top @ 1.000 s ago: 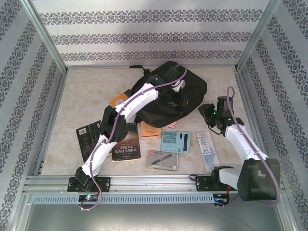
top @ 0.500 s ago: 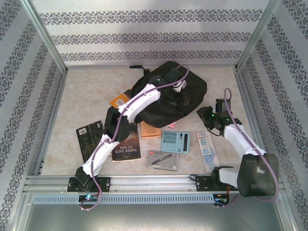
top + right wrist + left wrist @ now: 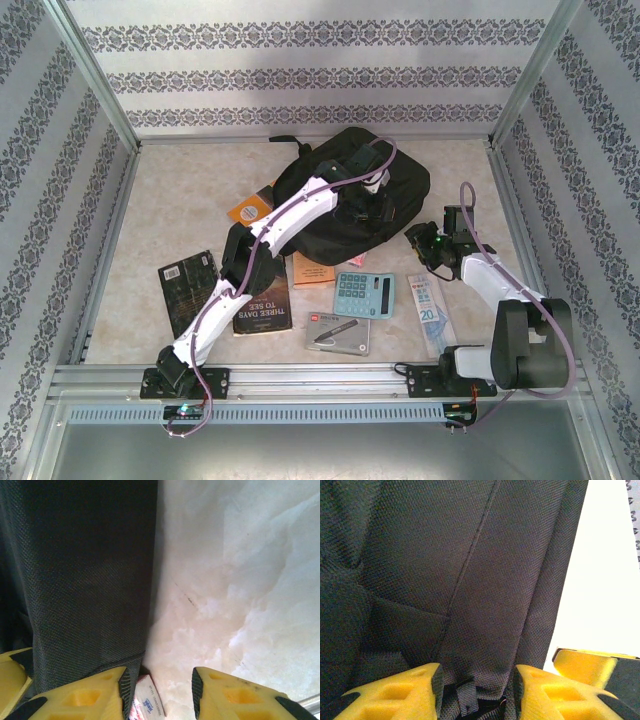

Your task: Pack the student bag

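Note:
The student bag, a big black fabric backpack, lies at the back middle of the table. My left gripper rests on its front part. In the left wrist view a ridge of the bag's weave fills the gap between the yellow fingers, and my left gripper is still open over it. My right gripper hovers low at the bag's right edge. In the right wrist view it stands open over bare table, its left finger against the bag's side.
In front of the bag lie a teal calculator, a grey pen box, a ruler packet, a dark paperback, a black book and two orange books. A white-and-red packet pokes out beside the bag.
My right gripper has slid left, closer to the bag's right edge, as its forearm swung in. The left arm has reached slightly further over the bag.

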Available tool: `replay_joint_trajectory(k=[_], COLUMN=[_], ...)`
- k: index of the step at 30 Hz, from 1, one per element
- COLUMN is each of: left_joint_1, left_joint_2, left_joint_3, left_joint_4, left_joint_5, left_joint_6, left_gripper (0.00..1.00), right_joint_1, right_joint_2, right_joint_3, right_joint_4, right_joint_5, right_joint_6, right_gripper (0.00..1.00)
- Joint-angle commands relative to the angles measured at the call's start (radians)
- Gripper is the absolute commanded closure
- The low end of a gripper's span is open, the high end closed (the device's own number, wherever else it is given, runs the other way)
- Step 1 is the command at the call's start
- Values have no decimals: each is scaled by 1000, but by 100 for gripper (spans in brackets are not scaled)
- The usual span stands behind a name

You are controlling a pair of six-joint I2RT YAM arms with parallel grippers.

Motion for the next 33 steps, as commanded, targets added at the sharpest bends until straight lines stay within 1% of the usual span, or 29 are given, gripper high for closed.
replay_joint_trajectory(k=[1, 6, 12, 14, 20, 27, 33], left_joint_1=[-17, -20, -20, -18, -17, -17, -17], left_joint_2=[34, 35, 18, 3, -53, -163, -205], left_joint_3=[33, 33, 35, 34, 17, -81, -128], left_joint_4=[-46, -39, -28, -27, -28, 14, 29], left_joint_5=[-30, -9, 9, 1, -11, -25, -28], left_joint_6=[19, 17, 10, 15, 15, 14, 16], left_gripper=[61, 70, 90, 99, 100, 100, 100], right_joint_1=[11, 11, 10, 9, 9, 11, 21], right_joint_2=[0, -10, -26, -36, -58, -28, 10], right_joint_3=[-6, -5, -12, -11, 9, 40, 72], right_joint_4=[19, 14, 3, -4, -23, 2, 37], right_joint_5=[-8, -2, 6, 8, 7, -40, -69], right_joint_6=[10, 5, -3, -11, -14, 36, 78], right_gripper=[60, 61, 62, 62, 63, 62, 54])
